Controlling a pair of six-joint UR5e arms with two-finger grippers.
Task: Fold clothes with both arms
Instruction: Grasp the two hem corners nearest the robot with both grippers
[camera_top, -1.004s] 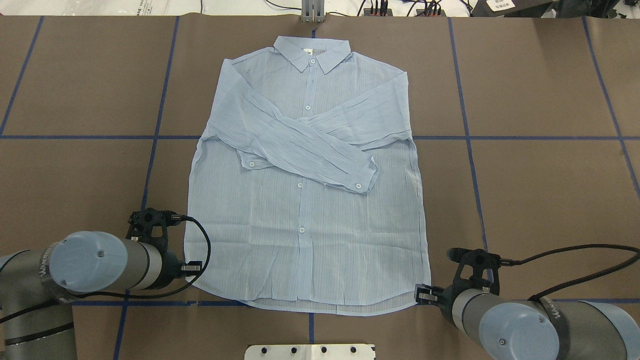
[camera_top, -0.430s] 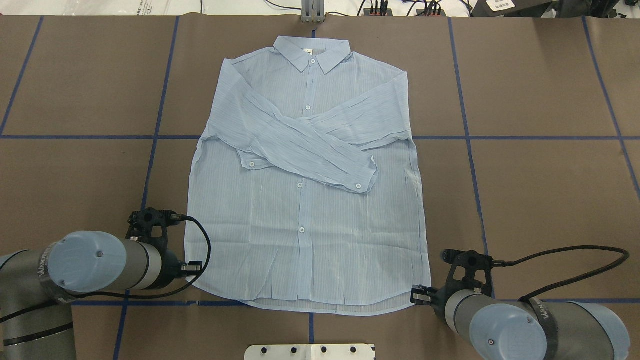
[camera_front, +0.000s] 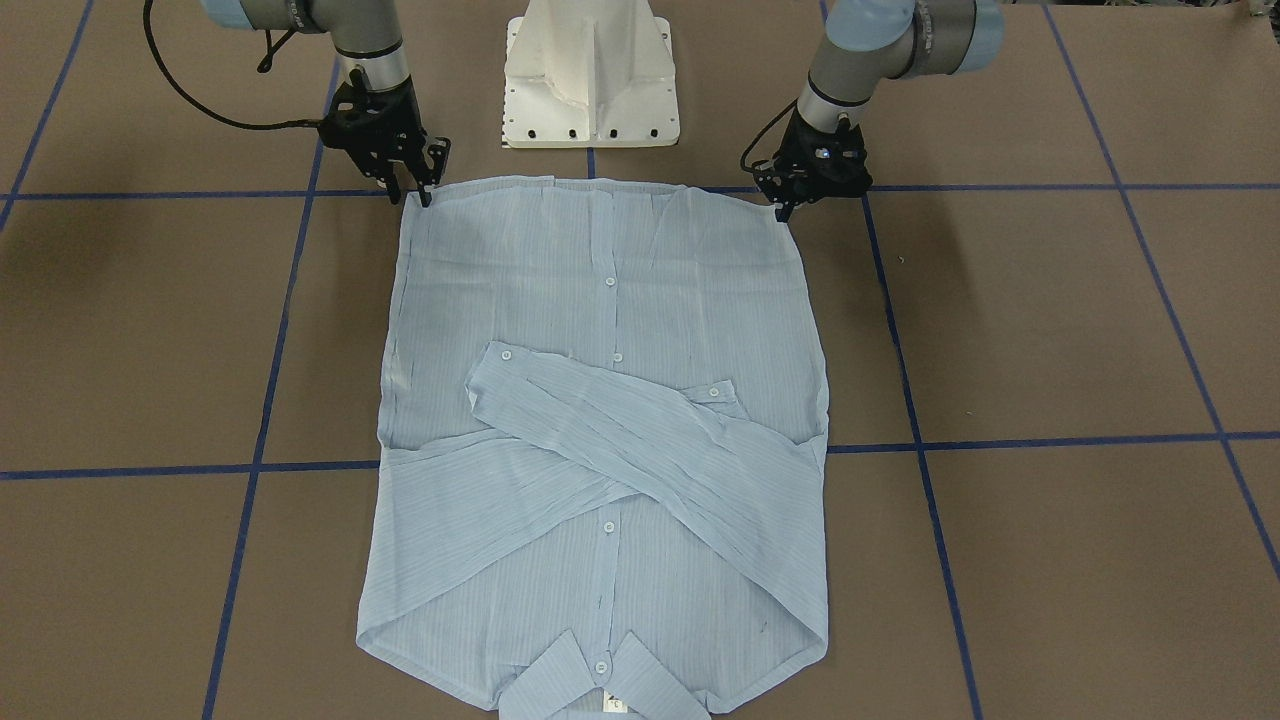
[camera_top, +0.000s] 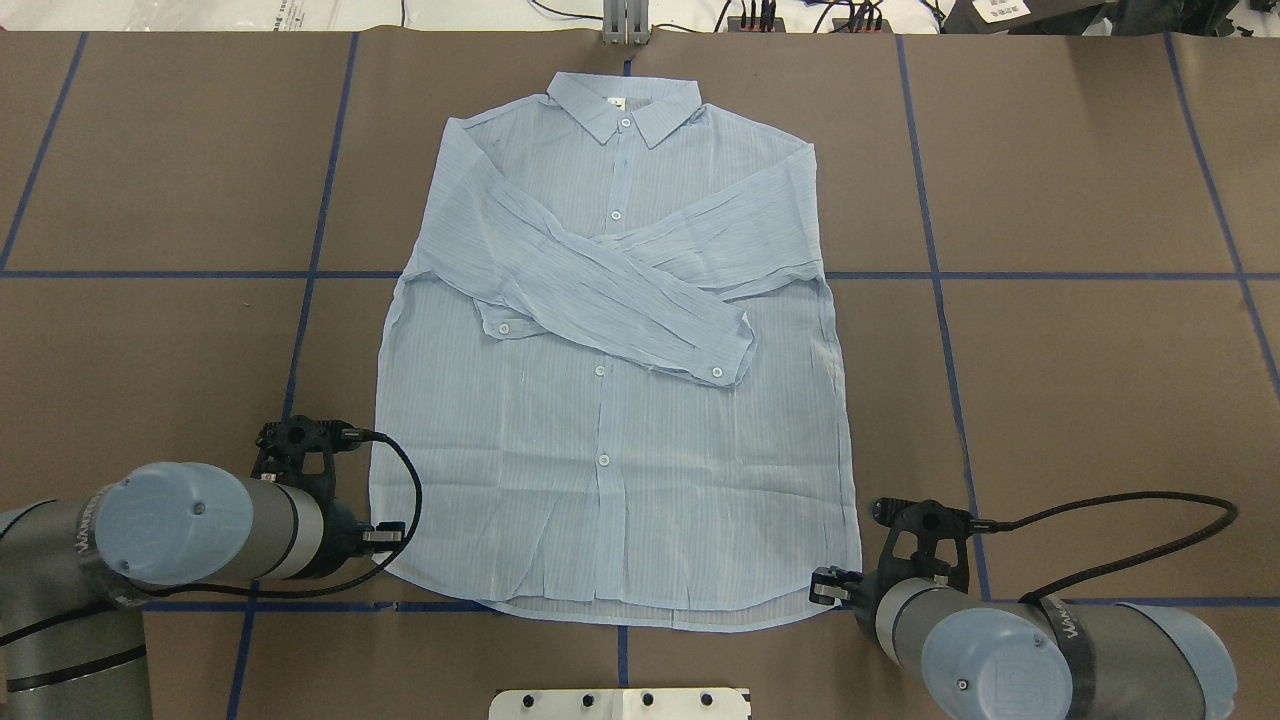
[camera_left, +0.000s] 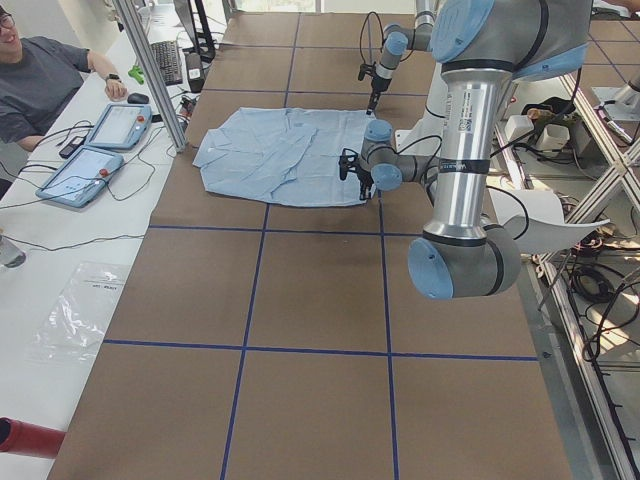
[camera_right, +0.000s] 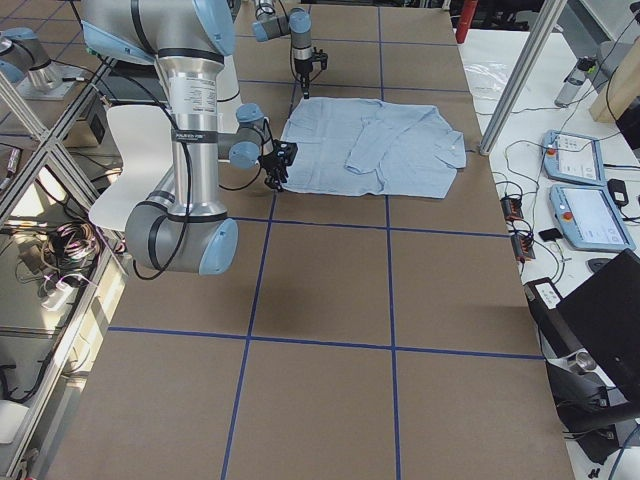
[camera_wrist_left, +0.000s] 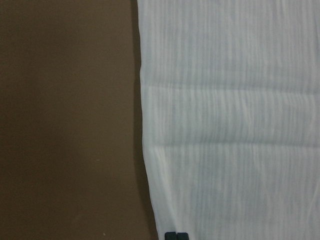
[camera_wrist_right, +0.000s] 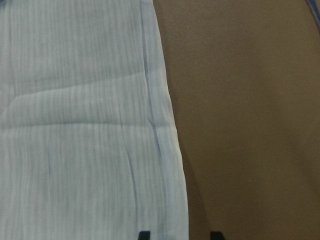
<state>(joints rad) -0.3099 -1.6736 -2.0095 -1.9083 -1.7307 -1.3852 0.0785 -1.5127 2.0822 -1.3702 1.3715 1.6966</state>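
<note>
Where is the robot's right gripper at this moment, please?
The right gripper hangs at the front-facing view's upper left, open over a hem corner of the shirt, just left of the white pedestal.

We see the pale blue striped shirt (camera_top: 610, 450) flat, sleeves crossed, hem toward the white pedestal (camera_front: 592, 70); left arm (camera_top: 180, 525) and right arm (camera_top: 1030, 660) reach its hem corners.

Brown table (camera_top: 1100, 400), blue tape lines (camera_top: 1080, 275), white desk (camera_left: 30, 280)
</note>
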